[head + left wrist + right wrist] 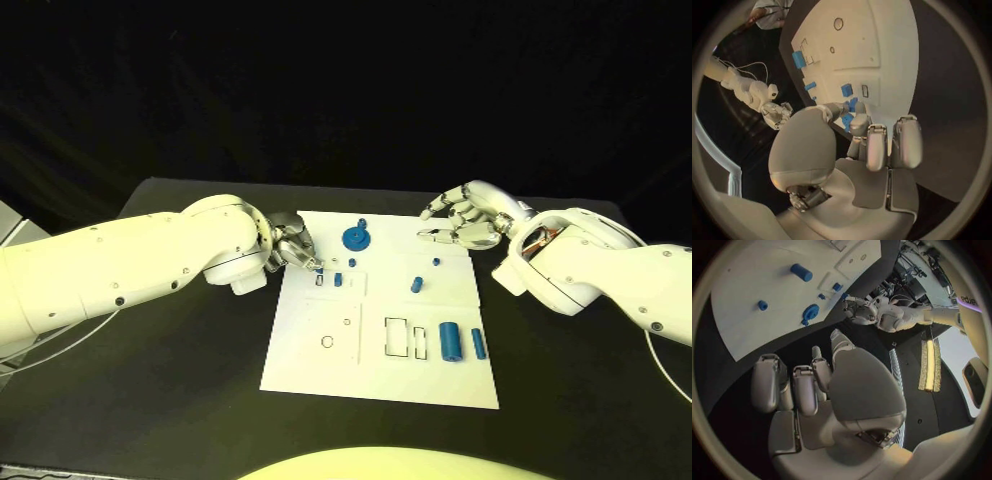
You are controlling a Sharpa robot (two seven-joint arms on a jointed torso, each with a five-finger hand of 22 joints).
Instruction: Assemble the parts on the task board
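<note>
My left hand (293, 248) sits at the task board's (310, 350) left edge, fingertips on a small blue part (847, 119) — pinched or only touched, I can't tell. My right hand (464, 218) hovers curled, holding nothing. These parts look light, rigid and slick — I'd pinch across their flat sides.
</note>
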